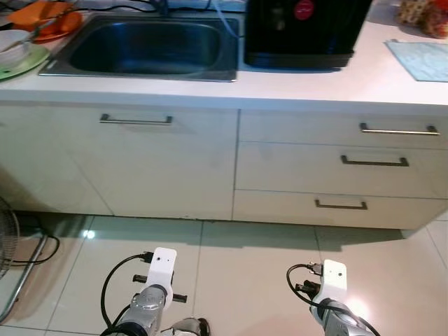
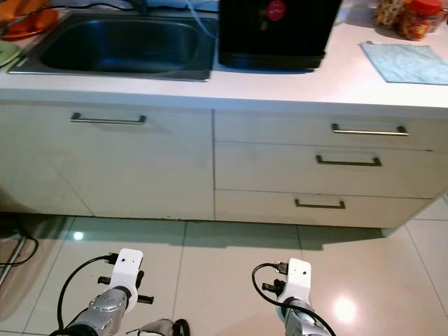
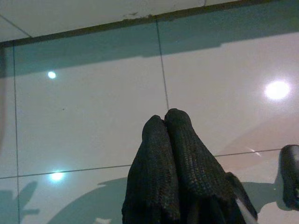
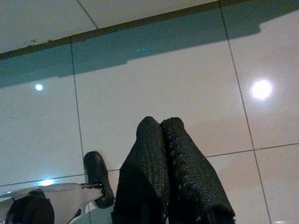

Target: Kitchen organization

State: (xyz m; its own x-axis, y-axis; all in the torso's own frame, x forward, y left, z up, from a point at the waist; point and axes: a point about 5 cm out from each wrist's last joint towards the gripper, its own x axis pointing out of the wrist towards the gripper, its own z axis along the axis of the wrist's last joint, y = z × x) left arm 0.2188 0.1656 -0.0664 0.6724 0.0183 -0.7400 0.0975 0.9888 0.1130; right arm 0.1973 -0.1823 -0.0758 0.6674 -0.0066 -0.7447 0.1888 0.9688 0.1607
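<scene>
Both arms hang low in front of you, nearest the cam: left gripper [image 3: 167,122] has its two black fingers pressed together w/ nothing between them, pointing at the glossy floor tiles [image 3: 93,116]; right gripper [image 4: 160,127] is the same, fingers closed on nothing, over the tiles just short of the cabinet kickboard. Neither is at work yet. Ahead of you is the counter [image 1: 301,84] w/ a steel sink [image 1: 150,45] that looks empty as far as you can see into it. At the far left of the counter sit a green plate [image 1: 21,64] w/ a white bowl [image 1: 12,43] on it, and an orange dish [image 1: 52,19] behind, w/ utensils that are hard to make out. Right of the sink stands a black appliance [image 1: 304,31], then a light blue cloth [image 1: 420,59] lying flat, and some packaged food or jars [image 2: 406,17] at the back right corner. Below, the cupboard door [image 1: 136,161] under the sink and the three drawers [image 1: 343,164] beside it all look shut. My read: organizing hasn't visibly started, since nothing is held and the dishes are stacked loose by the sink. Pretty much everything is left to do, and you're well apart from the counter, so you'd need to step closer and raise an arm first.
</scene>
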